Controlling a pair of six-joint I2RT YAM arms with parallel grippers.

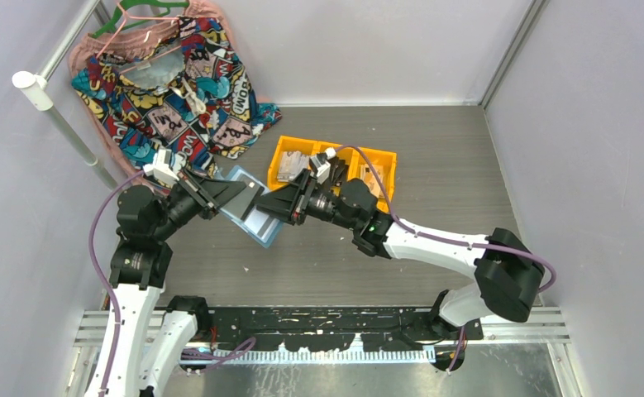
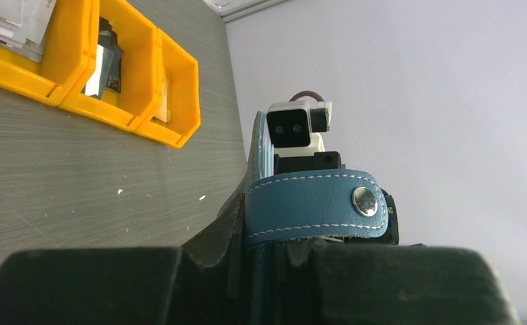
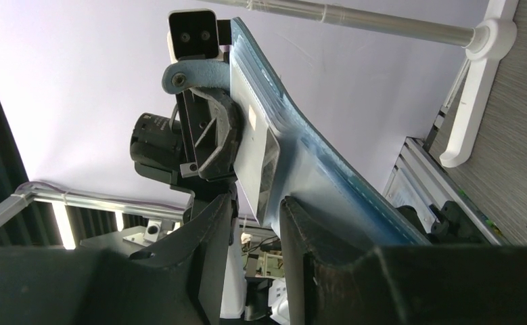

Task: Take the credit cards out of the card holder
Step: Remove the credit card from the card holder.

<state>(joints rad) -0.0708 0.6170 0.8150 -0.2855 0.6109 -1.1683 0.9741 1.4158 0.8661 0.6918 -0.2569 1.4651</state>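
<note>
**Card holder, blue, opened out and held between two arms**

Setting: grey worktop [image 1: 434, 165], with yellow bins [image 1: 382, 161] towards the far side.

Item: card holder [image 1: 250, 208], a flat fold-over wallet. It is raised off the worktop, near the bins on their left.

Handling (judged): light, soft and limp, since the open flap sags in a curve in the right wrist view. The leather-like skin gives fair grip. The cards should be stiff and slick, best pinched at an exposed edge and drawn straight along the pocket while the body is braced.

Appearance: mid-blue outside with pale stitching, lighter blue inside.

Held by: left gripper [image 1: 240, 194], clenched on the body.

Also present: right gripper [image 1: 270, 207], its fingers flanking the lower edge of a pale bank card in the holder. Whether they are pinching it cannot be told.

Fittings: closing strap [image 2: 314, 203] and round metal snap [image 2: 364, 201].
</note>
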